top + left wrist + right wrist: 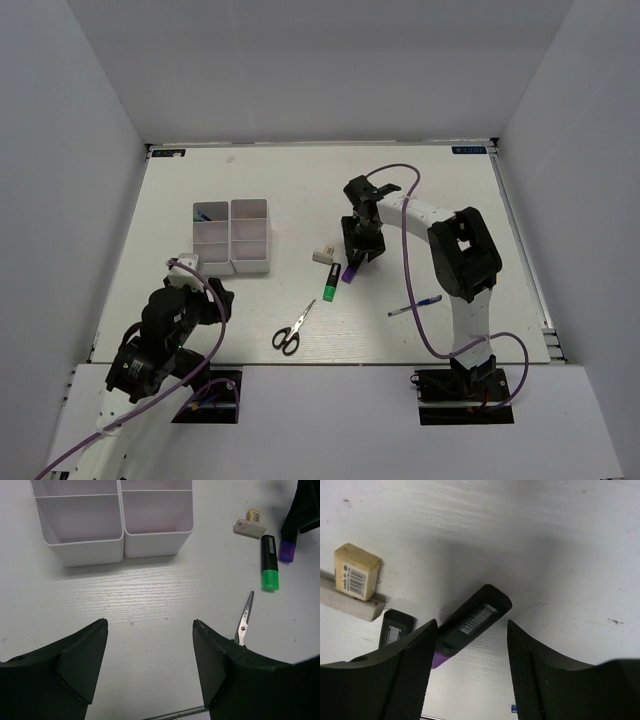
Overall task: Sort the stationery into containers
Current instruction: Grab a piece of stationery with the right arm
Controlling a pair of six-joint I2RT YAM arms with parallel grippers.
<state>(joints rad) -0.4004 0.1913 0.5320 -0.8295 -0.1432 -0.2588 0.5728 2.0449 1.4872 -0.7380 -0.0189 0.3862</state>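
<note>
The counter [420, 190] carries the white organizer tray [249, 265] just ahead of your left fingers [150, 630] and well apart from your right fingers [355, 258]. Left fingers: spread wide, nothing between them, over bare counter. Right fingers: spread likewise, gripping nothing, standing astride the purple highlighter [475, 619]. That highlighter lies on the counter in the gap. Its black barrel end points ahead toward the right finger, and its purple cap runs back beneath the left finger; the wrist view does not settle whether they touch. Its long axis therefore crosses the gap on a slant, neither square to the closing line nor along it. In my judgement the right arm is plainly the nearer and owns this pick. You would do well to turn the wrist until the barrel sits square between the fingers before closing, or it may swivel out. The green highlighter [331, 283] and small beige block [356, 572] lie just outside the left finger.
</note>
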